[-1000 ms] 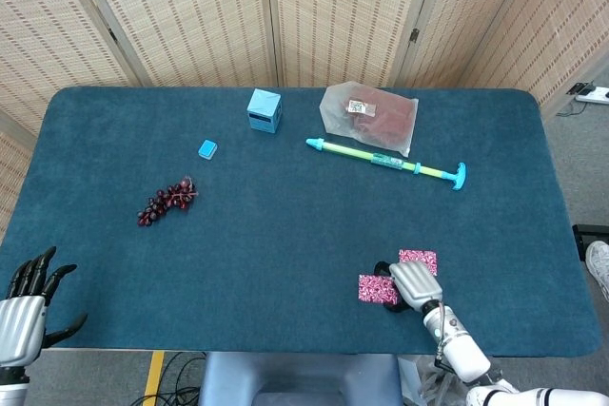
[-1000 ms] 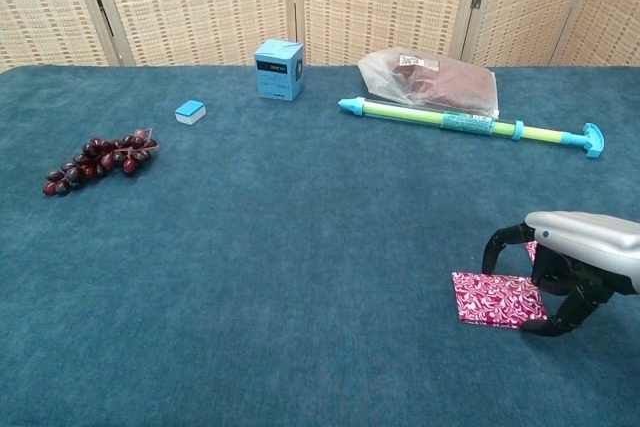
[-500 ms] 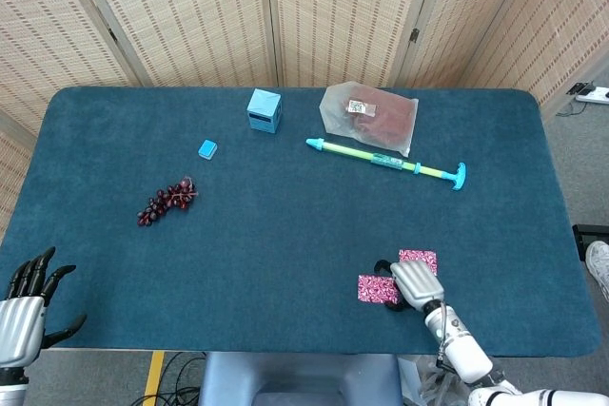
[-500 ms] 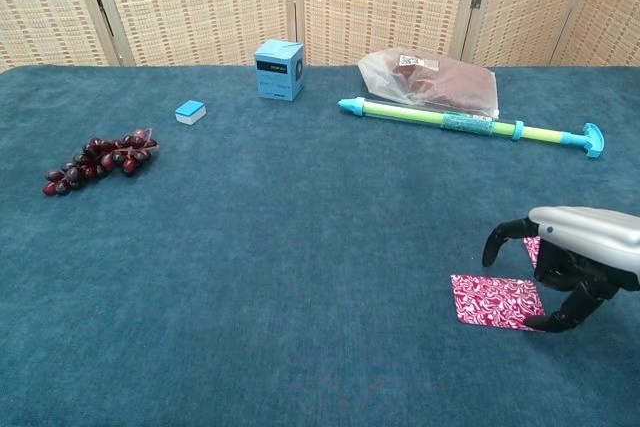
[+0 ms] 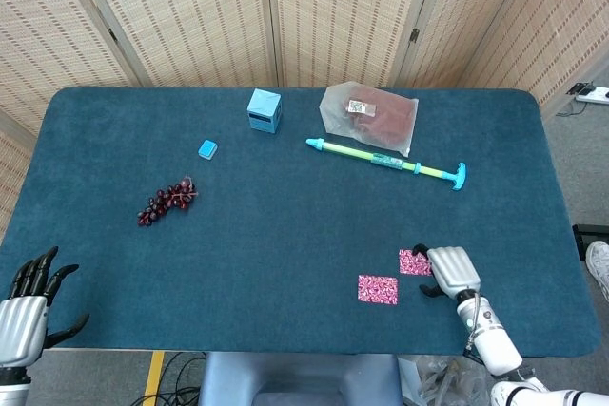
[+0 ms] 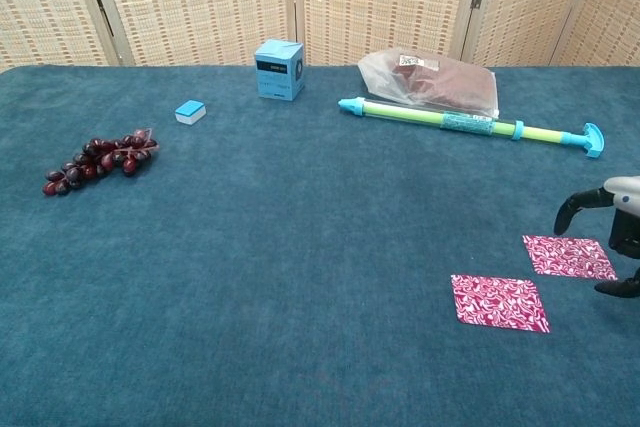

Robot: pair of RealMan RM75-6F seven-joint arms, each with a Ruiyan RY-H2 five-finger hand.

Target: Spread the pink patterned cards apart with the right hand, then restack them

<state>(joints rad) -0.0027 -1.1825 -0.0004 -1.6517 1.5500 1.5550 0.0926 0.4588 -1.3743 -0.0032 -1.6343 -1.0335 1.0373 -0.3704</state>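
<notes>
Two pink patterned cards lie flat and apart on the blue cloth. The nearer card [image 5: 378, 289] [image 6: 499, 301] sits by the front edge. The farther card [image 5: 414, 262] [image 6: 569, 256] lies to its right. My right hand [image 5: 451, 270] [image 6: 612, 232] hovers at the right side of the farther card, fingers curled downward, holding nothing; whether a fingertip touches the card is unclear. My left hand [image 5: 29, 298] rests off the table's front left corner with fingers spread, empty.
Dark grapes [image 5: 166, 202] lie at the left. A small blue eraser [image 5: 207, 148], a blue box [image 5: 265, 109], a plastic bag of red stuff [image 5: 369, 114] and a green-blue pump toy [image 5: 385, 160] sit toward the back. The table edge [image 5: 314, 353] runs close to the cards.
My right hand has slid to the right, off the nearer card, and both cards now lie fully uncovered and separate. The left hand has not moved.
</notes>
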